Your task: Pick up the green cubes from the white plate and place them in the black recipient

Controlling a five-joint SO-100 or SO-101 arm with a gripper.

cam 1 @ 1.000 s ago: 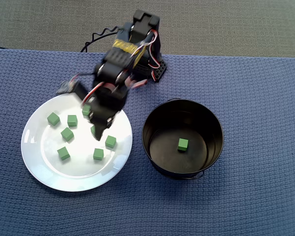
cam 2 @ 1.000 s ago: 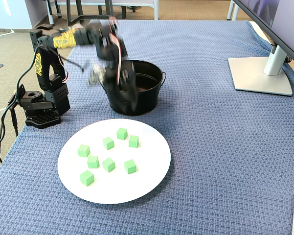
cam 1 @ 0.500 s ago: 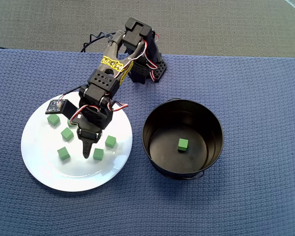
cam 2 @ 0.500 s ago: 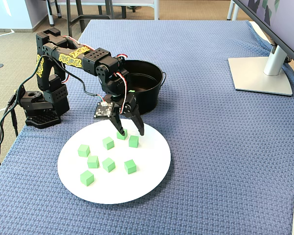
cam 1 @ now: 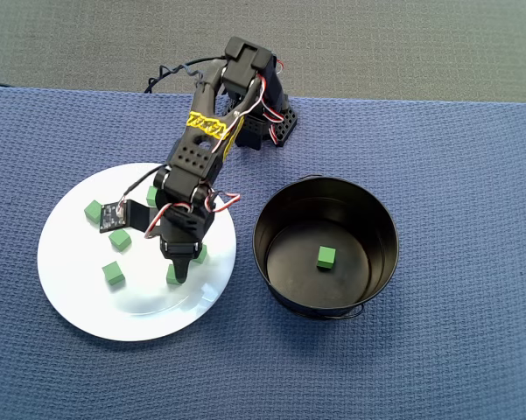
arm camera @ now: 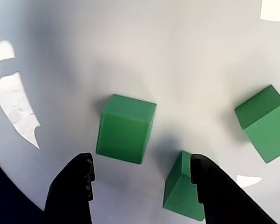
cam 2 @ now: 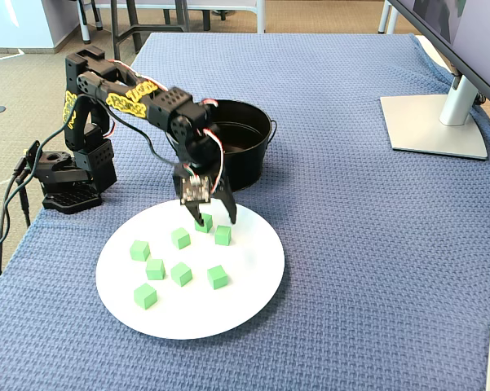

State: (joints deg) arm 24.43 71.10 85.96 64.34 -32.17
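The white plate (cam 1: 79,293) lies on the left in the overhead view, with several green cubes (cam 1: 113,273) scattered on it. The black recipient (cam 1: 381,219) stands to its right and holds one green cube (cam 1: 326,256). My gripper (cam 1: 185,267) is open and empty, low over the plate's right part. In the wrist view the gripper (arm camera: 140,168) has one cube (arm camera: 126,128) just ahead of the gap. A second cube (arm camera: 181,189) lies against the right finger (arm camera: 219,196). A third cube (arm camera: 263,123) lies off to the right. In the fixed view the gripper (cam 2: 214,220) straddles cubes at the plate's (cam 2: 245,285) far edge.
A blue woven cloth (cam 1: 455,350) covers the table. The arm's base (cam 2: 69,183) stands at the table's left edge in the fixed view, behind the plate. A monitor stand (cam 2: 432,122) is at the far right. The pot (cam 2: 249,151) is right behind the gripper.
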